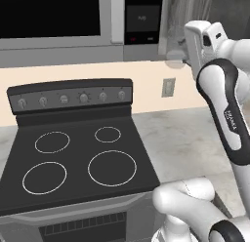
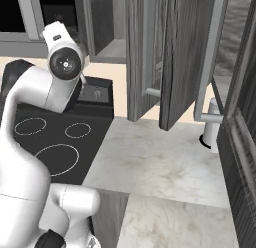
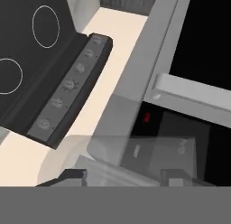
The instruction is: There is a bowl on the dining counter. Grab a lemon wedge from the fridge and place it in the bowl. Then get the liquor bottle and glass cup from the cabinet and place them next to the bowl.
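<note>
My gripper (image 3: pixel 125 175) is raised high above the back of the stove (image 1: pixel 78 158) and closed on the glass cup (image 3: pixel 142 153); in the hand view the clear tumbler sits between my two dark finger tips (image 3: pixel 74 175), its see-through wall blurring what lies behind it; in the left base view the glass cup (image 1: pixel 173 58) shows as a faint pale shape just left of my hand, in front of the cabinet and right of the dark panel of the microwave (image 1: pixel 49 16); through and past the glass, the hand view looks across at the stove's control panel (image 3: pixel 67 85) with its row of knobs, two white burner rings on the black top, and the microwave's black door with a pale handle (image 3: pixel 194 90); the hand is rolled, so the stove runs slantwise across that view; a wall outlet (image 1: pixel 168 87) sits on the cream wall right of the stove; the marble desk (image 2: pixel 160 157) right of the stove is light and veined; on it, near the far right, stands a white cylindrical utensil holder (image 2: pixel 212 127); above the desk the dark wood cabinet doors (image 2: pixel 145 52) stand swung open; I cannot make out what is on the cabinet shelf.
</note>
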### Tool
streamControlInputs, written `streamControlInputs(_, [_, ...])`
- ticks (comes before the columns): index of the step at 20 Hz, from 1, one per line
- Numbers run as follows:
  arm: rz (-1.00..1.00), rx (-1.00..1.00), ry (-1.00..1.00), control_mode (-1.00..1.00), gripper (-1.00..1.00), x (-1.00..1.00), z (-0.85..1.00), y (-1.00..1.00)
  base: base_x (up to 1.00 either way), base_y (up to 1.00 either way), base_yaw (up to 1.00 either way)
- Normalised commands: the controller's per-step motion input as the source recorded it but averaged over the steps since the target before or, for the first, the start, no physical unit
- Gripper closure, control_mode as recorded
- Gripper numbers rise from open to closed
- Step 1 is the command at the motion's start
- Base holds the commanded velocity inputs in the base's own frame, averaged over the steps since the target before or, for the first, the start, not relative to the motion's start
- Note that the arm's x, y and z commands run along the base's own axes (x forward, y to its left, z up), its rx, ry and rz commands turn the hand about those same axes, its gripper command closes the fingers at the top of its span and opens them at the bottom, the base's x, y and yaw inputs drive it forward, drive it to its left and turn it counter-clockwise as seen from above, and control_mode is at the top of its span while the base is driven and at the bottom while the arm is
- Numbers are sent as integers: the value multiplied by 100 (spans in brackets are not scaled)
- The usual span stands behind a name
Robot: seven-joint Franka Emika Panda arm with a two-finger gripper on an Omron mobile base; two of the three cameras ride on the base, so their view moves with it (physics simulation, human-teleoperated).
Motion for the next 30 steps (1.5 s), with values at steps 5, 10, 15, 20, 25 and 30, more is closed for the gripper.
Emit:
streamControlInputs(5, [-3, 2, -3, -100, 100, -98, 0, 9, 0, 0, 0])
streamControlInputs(10, [0, 2, 0, -100, 100, -78, -5, 11, 0, 0, 0])
streamControlInputs(15, [0, 0, 9, -100, 100, -41, -6, 25, 0, 0, 0])
streamControlInputs(20, [0, 4, 4, -100, 100, -61, -3, 21, 0, 0, 0])
streamControlInputs(25, [0, 8, -1, -100, 100, -89, 0, 1, 0, 0, 0])
streamControlInputs(30, [0, 6, -1, -100, 100, -69, -2, -2, 0, 0, 0])
